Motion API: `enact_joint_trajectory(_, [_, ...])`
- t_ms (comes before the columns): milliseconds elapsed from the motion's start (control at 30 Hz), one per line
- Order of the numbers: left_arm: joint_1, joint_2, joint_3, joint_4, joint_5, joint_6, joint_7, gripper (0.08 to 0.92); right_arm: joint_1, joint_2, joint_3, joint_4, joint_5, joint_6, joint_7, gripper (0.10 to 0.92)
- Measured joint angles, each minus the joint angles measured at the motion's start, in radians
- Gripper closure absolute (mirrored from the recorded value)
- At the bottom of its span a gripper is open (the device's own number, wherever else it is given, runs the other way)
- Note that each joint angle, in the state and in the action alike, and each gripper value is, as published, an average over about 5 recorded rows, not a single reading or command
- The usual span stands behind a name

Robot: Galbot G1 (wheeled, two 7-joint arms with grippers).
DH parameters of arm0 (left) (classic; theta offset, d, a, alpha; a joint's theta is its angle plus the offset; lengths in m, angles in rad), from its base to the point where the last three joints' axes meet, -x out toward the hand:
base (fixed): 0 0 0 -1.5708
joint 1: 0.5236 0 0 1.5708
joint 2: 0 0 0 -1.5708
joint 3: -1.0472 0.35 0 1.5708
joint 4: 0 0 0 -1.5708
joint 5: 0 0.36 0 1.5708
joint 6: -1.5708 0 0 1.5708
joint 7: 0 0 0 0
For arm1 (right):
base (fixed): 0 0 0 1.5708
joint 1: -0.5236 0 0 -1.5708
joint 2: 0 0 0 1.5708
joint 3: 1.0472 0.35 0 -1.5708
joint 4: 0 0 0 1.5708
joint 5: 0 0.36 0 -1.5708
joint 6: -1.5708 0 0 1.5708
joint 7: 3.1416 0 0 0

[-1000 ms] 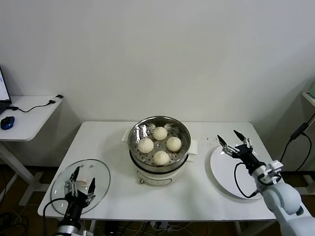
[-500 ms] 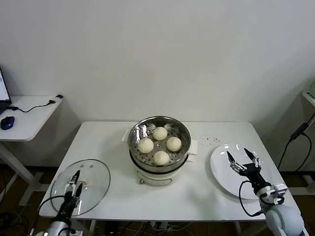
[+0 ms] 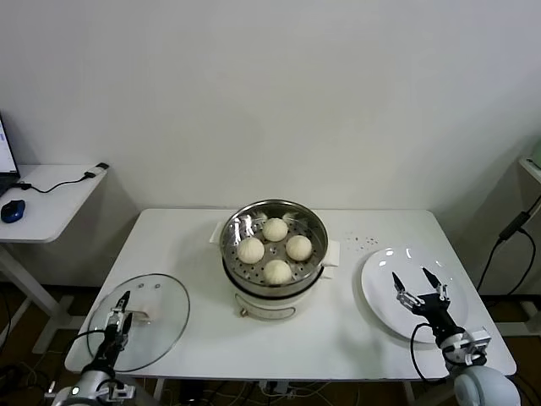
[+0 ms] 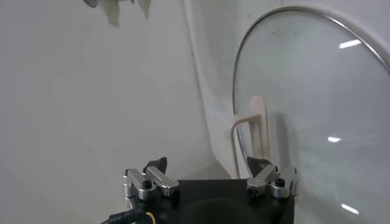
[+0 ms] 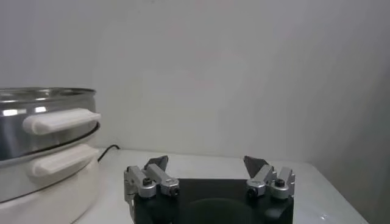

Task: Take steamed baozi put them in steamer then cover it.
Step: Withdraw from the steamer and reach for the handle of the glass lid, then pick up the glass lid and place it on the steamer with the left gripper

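The steamer (image 3: 274,249), a shiny steel basket with a holed floor, stands on a white pot base at the centre of the white counter (image 3: 194,245). Four buns (image 3: 275,249) lie inside it in a diamond, close together and apart from the wall. The steamer is uncovered.

The glass lid (image 3: 148,317) lies flat on the counter at the lower left of the head view, well apart from the steamer, its white handle (image 4: 250,131) facing up. The left gripper (image 3: 118,315) hangs beside the lid's handle with its jaws open, holding nothing.

At the lower right a flat white plate (image 3: 385,279) sits on the counter with no food on it. The right gripper (image 3: 419,283) hovers above the plate's near part, its jaws spread wide and empty. In the right wrist view the steamer's white side handles (image 5: 61,120) show at the left.
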State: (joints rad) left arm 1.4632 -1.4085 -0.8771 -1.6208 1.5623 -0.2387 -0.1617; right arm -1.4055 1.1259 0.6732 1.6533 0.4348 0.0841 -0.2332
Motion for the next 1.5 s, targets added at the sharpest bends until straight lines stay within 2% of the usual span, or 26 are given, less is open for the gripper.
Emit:
enact_joint_trajectory(367, [-0.065,0.0,0.025,0.069,-0.056,0.011,-0.035,0.177,-0.019,0.03,0.012,-0.017,-0.048,0.017,-0.014,0.203])
enact_joint_trajectory(467, [-0.08,0.0,0.028,0.084,-0.066,0.011,-0.038,0.212,-0.02,0.038,0.013,-0.021,-0.062,0.023,-0.02,0.203])
enact_joint_trajectory(833, [-0.098,0.005,0.028,0.13,-0.079,-0.006,-0.041,0.528,-0.023,0.058,0.019,-0.031,-0.098,0.037,-0.035,0.203])
enact_joint_trajectory(1167, [-0.093,0.006,0.033,0.12,-0.104,-0.007,-0.047,0.812,-0.023,0.068,0.02,-0.037,-0.12,0.046,-0.044,0.203])
enact_joint_trajectory(1267, [-0.084,0.011,0.036,0.099,-0.118,0.0,-0.047,0.855,-0.021,0.068,0.019,-0.038,-0.123,0.046,-0.045,0.203])
enact_joint_trajectory(1500, [-0.042,0.033,0.043,-0.004,-0.169,0.036,-0.029,0.856,-0.01,0.06,0.016,-0.041,-0.129,0.046,-0.046,0.203])
